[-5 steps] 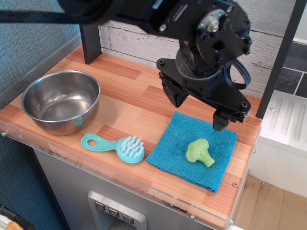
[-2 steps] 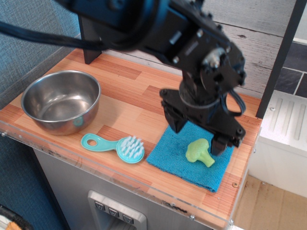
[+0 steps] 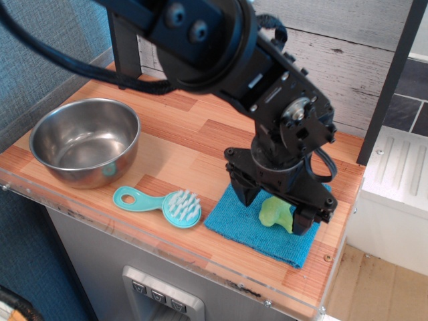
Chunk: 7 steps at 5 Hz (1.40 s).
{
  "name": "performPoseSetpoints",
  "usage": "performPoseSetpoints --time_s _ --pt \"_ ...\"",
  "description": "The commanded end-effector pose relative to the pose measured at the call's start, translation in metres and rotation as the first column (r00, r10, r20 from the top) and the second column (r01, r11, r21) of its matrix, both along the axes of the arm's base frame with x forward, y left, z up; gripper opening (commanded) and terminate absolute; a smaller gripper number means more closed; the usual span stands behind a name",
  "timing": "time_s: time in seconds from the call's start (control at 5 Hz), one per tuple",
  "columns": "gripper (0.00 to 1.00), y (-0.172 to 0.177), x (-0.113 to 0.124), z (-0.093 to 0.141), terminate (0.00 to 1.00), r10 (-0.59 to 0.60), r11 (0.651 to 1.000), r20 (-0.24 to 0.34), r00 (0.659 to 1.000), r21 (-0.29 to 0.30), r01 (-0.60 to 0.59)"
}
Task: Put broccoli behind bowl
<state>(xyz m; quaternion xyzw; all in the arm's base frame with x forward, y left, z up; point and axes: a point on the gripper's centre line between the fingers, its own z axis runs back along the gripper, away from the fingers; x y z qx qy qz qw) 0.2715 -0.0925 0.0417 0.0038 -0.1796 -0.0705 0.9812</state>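
The broccoli, a small yellow-green toy floret, lies on a blue cloth at the table's front right. My black gripper is down over it, open, with one finger to its left and one to its right; the arm hides the floret's top. The steel bowl stands at the front left, far from the gripper, empty.
A teal scrub brush lies between bowl and cloth near the front edge. A dark post stands at the back left behind the bowl. A white plank wall runs along the back; the table's right edge is close to the cloth.
The gripper has come almost straight down until its fingers straddle the broccoli. The broccoli, bowl and brush have not moved.
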Motion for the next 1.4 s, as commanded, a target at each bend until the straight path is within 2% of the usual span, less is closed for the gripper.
performPoseSetpoints --time_s 0.0,0.2,0.8,1.0,1.2 --pt "1.00 0.009 0.009 -0.009 0.00 0.024 1.000 0.004 1.000 -0.013 -0.024" --pt "0.00 0.013 0.008 -0.011 0.00 0.046 0.999 0.012 0.999 0.001 -0.046" --pt "0.00 0.002 0.003 -0.014 0.00 0.045 0.999 0.007 0.999 -0.003 -0.045" --pt "0.00 0.002 0.003 0.000 0.00 0.041 0.999 0.034 0.999 -0.004 -0.041" --pt "0.00 0.006 0.003 0.023 0.00 0.053 0.999 0.085 0.995 -0.010 -0.053"
